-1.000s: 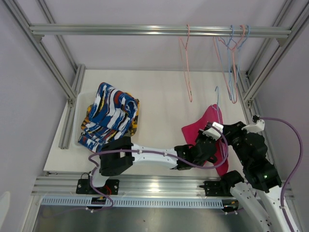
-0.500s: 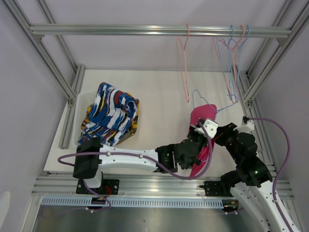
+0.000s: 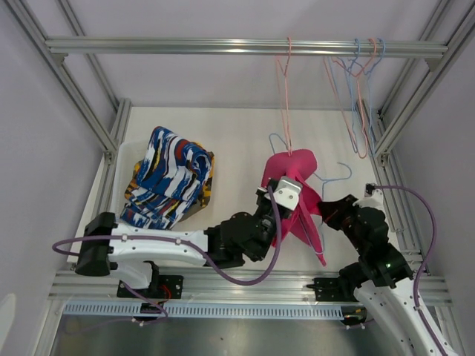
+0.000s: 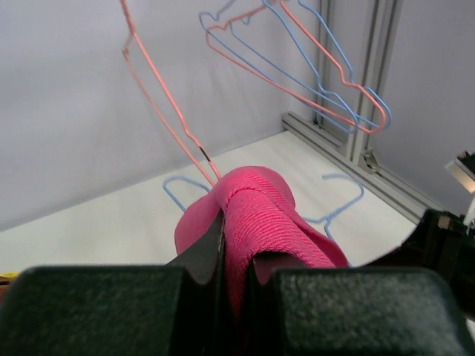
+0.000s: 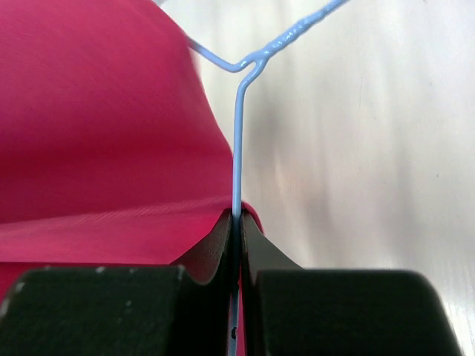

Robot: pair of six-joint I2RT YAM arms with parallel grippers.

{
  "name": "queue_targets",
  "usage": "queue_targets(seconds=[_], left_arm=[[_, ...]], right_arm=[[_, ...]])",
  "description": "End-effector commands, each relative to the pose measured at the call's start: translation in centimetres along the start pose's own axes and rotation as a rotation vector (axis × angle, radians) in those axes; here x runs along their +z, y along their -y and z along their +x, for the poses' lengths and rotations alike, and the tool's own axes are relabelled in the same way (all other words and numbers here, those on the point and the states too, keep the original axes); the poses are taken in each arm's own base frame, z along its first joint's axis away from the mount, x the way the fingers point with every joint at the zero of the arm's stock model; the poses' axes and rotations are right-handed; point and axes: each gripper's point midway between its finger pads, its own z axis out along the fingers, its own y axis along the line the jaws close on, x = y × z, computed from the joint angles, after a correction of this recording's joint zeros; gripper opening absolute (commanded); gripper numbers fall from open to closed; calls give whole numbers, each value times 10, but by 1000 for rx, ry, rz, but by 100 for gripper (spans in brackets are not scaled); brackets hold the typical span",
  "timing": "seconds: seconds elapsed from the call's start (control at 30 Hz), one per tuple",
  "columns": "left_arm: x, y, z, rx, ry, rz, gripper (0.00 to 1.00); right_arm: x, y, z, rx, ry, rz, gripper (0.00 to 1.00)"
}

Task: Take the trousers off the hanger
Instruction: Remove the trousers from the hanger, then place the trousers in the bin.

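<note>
The magenta pink trousers (image 3: pixel 295 169) hang over a light blue wire hanger (image 3: pixel 338 172) above the table's right half. My left gripper (image 3: pixel 276 216) is shut on a fold of the pink trousers (image 4: pixel 256 211), which bulge up between its fingers. My right gripper (image 3: pixel 326 209) is shut on the blue hanger's wire (image 5: pixel 238 148), with pink cloth (image 5: pixel 96 126) draped to its left. The blue-red-white patterned trousers (image 3: pixel 171 172) lie on top of a pile at the left; orange patterned cloth (image 3: pixel 133 185) peeks out beneath it.
Several empty pink and blue wire hangers (image 3: pixel 356 89) hang from the top rail (image 3: pixel 185 46) at the right, and one pink hanger (image 3: pixel 286 104) hangs nearer the middle. Aluminium frame posts (image 3: pixel 386 126) edge the table at both sides.
My left gripper has pulled the pink trousers up and to the left, away from the right arm. The blue hanger has tilted and swung left with the cloth. The right gripper has shifted slightly left.
</note>
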Motion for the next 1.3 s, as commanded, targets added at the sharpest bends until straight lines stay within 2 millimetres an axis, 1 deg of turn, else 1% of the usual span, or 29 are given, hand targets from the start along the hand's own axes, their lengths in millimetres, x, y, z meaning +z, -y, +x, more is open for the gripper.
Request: queue_targets(seconds=[0.0,0.03,0.07,0.13,0.23,0.3,0.4,0.47,0.53,0.57,0.63,0.67,0.7,0.73,0.77,0.8,0.87,0.9,1.1,1.13,1.2,1.23,1.27], left_arm=[[-18,-83,-111,-257,217,-126,1],[-21,-92,-114,-219,225,-141,1],[-27,-108,-126,-253,254,-162,0],[-32,-121,-132,-232,263,-176,1],[-42,-144,-143,-250,288,-202,1],[-46,-152,-142,-241,286,-210,1],[-55,-171,-146,-250,291,-219,1],[-59,-178,-147,-249,290,-222,0],[-62,-186,-144,-238,280,-233,1],[-67,-194,-146,-245,281,-237,1],[-70,-200,-140,-235,264,-241,1],[-76,-211,-143,-260,272,-251,1],[-79,-217,-143,-269,275,-256,1],[-81,-218,-137,-262,270,-253,1],[-87,-230,-140,-281,276,-261,1],[-89,-234,-138,-284,274,-264,1],[-93,-239,-135,-270,262,-253,1],[-98,-246,-137,-306,267,-244,1],[-114,-270,-139,-375,269,-201,0],[-120,-281,-141,-400,279,-209,1],[-125,-289,-142,-404,287,-205,1],[-129,-296,-145,-421,297,-204,0],[-130,-297,-145,-419,294,-200,1]], right_arm=[[4,15,17,-23,-48,35,0],[5,17,19,-25,-54,39,0],[6,20,23,-27,-64,41,0],[8,21,27,-29,-75,36,0],[11,28,36,-30,-93,47,0],[14,38,45,-30,-110,69,0],[19,47,55,-31,-124,80,0],[21,51,59,-33,-131,87,0],[23,56,64,-35,-137,96,0],[25,58,67,-36,-144,98,0],[27,59,71,-33,-150,91,0],[29,63,75,-33,-160,96,0],[30,66,78,-30,-168,105,0],[32,66,79,-28,-165,100,0],[33,70,84,-27,-174,108,0],[35,73,87,-28,-186,118,0],[38,74,91,-25,-192,112,0],[39,72,90,-26,-192,105,0],[42,73,93,-37,-208,114,0],[43,74,94,-38,-211,115,0],[43,73,93,-44,-208,111,0],[43,73,93,-44,-209,110,0],[43,73,94,-46,-210,109,0]])
